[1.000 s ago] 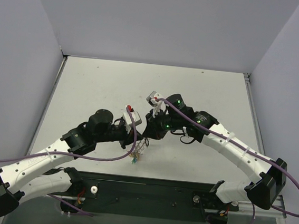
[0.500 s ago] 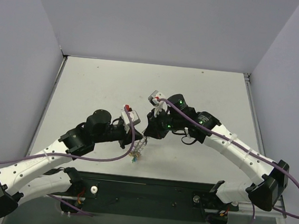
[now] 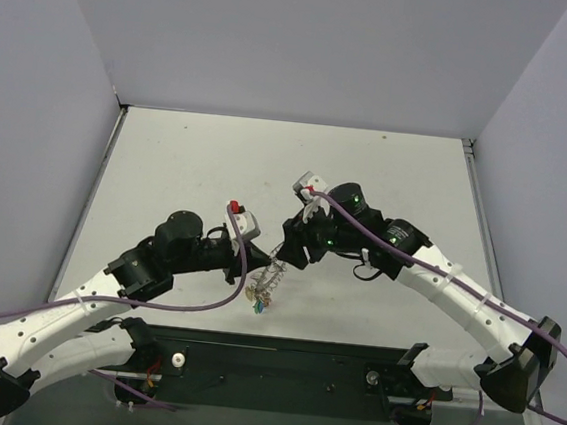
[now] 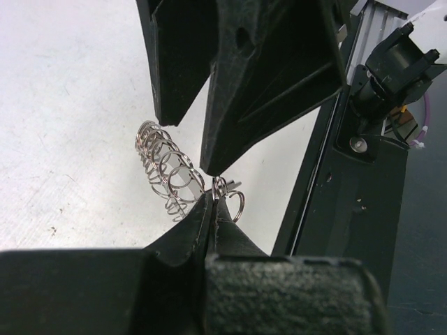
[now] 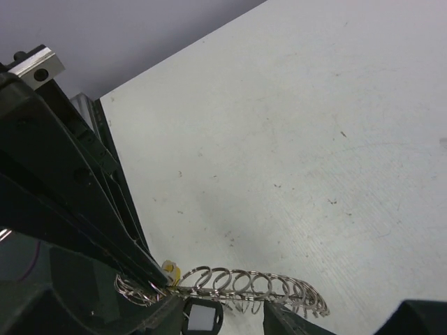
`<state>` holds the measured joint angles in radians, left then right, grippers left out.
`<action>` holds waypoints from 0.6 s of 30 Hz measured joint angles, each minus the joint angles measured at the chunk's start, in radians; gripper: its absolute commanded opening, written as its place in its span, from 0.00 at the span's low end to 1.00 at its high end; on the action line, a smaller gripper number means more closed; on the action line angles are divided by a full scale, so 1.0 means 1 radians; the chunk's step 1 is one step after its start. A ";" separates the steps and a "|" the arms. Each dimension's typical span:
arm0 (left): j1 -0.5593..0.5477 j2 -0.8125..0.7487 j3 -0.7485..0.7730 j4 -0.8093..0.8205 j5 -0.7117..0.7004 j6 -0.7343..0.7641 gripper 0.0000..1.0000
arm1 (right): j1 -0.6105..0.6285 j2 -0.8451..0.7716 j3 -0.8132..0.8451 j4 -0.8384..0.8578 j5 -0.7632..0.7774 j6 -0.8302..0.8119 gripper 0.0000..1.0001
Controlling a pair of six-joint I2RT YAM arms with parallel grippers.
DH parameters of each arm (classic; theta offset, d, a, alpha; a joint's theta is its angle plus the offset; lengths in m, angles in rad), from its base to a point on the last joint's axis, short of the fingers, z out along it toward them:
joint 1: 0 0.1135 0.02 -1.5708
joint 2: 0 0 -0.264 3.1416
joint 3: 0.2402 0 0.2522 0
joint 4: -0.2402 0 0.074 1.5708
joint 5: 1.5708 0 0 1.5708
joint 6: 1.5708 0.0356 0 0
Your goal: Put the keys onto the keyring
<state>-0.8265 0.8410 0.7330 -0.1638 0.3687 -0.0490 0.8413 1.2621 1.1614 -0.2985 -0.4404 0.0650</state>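
The keyring [image 3: 270, 280] is a silvery coil of wire loops hanging above the table between the two arms. My left gripper [image 3: 257, 261] is shut on one end of the keyring [image 4: 222, 190], and its coil [image 4: 165, 165] stretches away to the left. Small keys [image 3: 256, 305] with coloured heads dangle below the ring. In the right wrist view a black key head [image 5: 202, 318] and a yellow one [image 5: 170, 271] hang by the keyring [image 5: 260, 285]. My right gripper [image 5: 225, 325] is open, its fingers [image 4: 260, 77] standing apart just above the ring.
The grey table [image 3: 188, 163] is bordered by a black base rail [image 3: 279, 368] at the near edge. Purple cables [image 3: 244, 259] loop off both wrists close to the ring. The left arm's fingers [image 5: 63, 202] fill the left of the right wrist view.
My right gripper has opened and drawn back slightly to the right. The left arm has shifted a little, still pinching the keyring.
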 measured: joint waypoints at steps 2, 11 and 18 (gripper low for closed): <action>-0.002 -0.003 -0.003 0.010 0.003 0.000 0.00 | -0.002 -0.031 -0.014 0.003 0.019 -0.006 0.55; -0.003 -0.019 -0.027 0.064 0.007 0.001 0.00 | -0.006 -0.163 -0.030 0.020 0.024 -0.025 0.61; -0.003 -0.044 -0.061 0.139 0.060 0.002 0.00 | -0.011 -0.192 -0.031 0.030 -0.158 -0.089 0.61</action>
<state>-0.8295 0.7967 0.6724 -0.0250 0.4290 -0.0467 0.8307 1.0702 1.1305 -0.2687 -0.5980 -0.0238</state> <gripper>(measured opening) 0.023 0.613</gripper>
